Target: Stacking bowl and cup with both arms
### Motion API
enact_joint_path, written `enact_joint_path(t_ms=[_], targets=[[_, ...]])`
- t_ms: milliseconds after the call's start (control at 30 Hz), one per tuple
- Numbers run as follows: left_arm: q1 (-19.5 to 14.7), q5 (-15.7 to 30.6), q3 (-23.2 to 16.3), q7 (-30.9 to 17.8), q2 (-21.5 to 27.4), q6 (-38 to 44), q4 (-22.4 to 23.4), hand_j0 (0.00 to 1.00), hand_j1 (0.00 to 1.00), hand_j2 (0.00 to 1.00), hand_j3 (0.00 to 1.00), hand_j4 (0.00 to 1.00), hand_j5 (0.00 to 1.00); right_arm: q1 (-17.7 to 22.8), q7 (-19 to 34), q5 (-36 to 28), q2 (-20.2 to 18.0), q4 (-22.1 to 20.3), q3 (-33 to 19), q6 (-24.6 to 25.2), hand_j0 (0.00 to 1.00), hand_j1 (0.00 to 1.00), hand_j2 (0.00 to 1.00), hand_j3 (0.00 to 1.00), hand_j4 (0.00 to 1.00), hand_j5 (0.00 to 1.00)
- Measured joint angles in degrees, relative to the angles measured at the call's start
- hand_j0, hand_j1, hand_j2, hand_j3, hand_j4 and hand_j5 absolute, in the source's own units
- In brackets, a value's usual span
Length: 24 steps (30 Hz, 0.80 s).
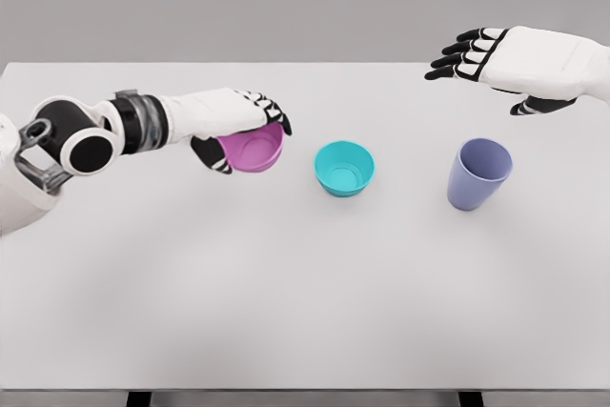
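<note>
My left hand [250, 131] is shut on a pink bowl [254, 150], holding it tilted just above the table left of centre. A teal bowl [344, 168] stands upright in the middle of the table, a short gap to the right of the pink one. A lavender cup [478, 173] stands upright further right. My right hand [474, 56] hovers open above and behind the cup, fingers spread and pointing left, holding nothing.
The white table [286, 302] stretches wide in front of the three vessels. Its far edge runs just behind the right hand. The left forearm [105, 131] crosses the table's left side.
</note>
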Motion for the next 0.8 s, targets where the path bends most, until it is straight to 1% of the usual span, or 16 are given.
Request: enact_joint_path(t_ms=[267, 400, 633, 800], targets=[[-1.14, -0.36, -0.43, 0.00, -3.84, -1.03, -0.05, 0.61, 0.61, 0.61, 0.61, 0.61, 0.61, -0.09, 0.00, -0.01, 0.00, 0.01, 0.00, 0.00, 1.00, 1.00, 1.00, 1.00, 1.00, 1.00], [-2.28, -0.42, -1.19, 0.00, -5.41, -1.09, 0.02, 0.61, 0.61, 0.61, 0.61, 0.61, 0.61, -0.09, 0.00, -0.02, 0.01, 0.02, 0.00, 0.00, 1.00, 1.00, 1.00, 1.00, 1.00, 1.00], [-2.55, -1.43, -2.45, 0.00, -8.61, -1.07, 0.36, 0.61, 0.61, 0.61, 0.61, 0.61, 0.61, -0.09, 0.00, 0.00, 0.04, 0.02, 0.00, 0.00, 1.00, 1.00, 1.00, 1.00, 1.00, 1.00], [-3.60, -1.84, -3.36, 0.00, -10.32, -1.02, 0.95, 0.61, 0.61, 0.61, 0.61, 0.61, 0.61, -0.09, 0.00, -0.01, 0.17, 0.02, 0.00, 0.00, 1.00, 1.00, 1.00, 1.00, 1.00, 1.00]])
